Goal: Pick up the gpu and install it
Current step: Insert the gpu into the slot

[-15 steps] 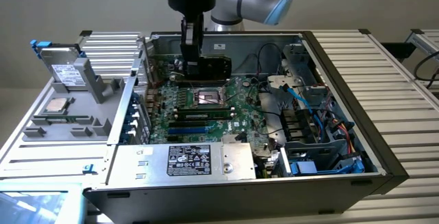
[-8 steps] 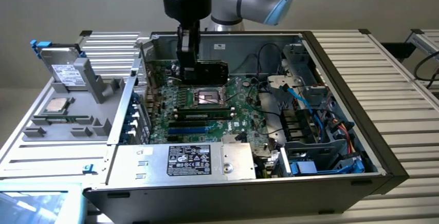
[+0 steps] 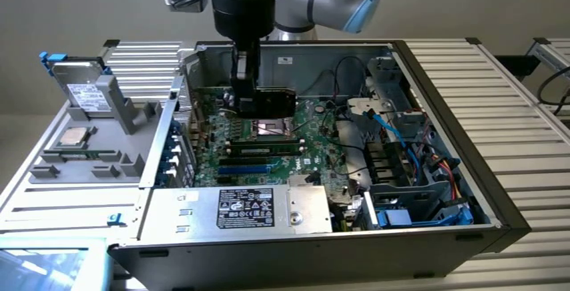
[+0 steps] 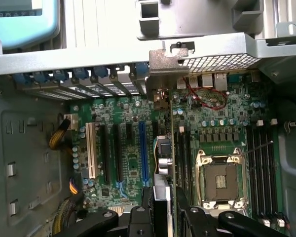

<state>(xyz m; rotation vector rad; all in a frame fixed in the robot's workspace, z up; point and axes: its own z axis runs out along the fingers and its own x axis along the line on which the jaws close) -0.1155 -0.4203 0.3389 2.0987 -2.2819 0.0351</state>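
The tool point(image 4: 163, 217) grips the gpu point(image 3: 273, 102) over the motherboard point(image 3: 312, 129); the card looks stiff, light and fragile, best held by its edges.

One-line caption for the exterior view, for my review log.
The gripper holds the gpu over the motherboard inside the open computer case.

**No Legible Text**

Found nothing readable. Noted a black printed label point(image 3: 253, 209) on the power supply point(image 3: 178, 216), another label point(image 3: 87, 97) on the hard drive point(image 3: 82, 74), and a small white sticker point(image 3: 285, 58) on the case's back wall point(image 3: 321, 54). Print on all three was too small to make out.
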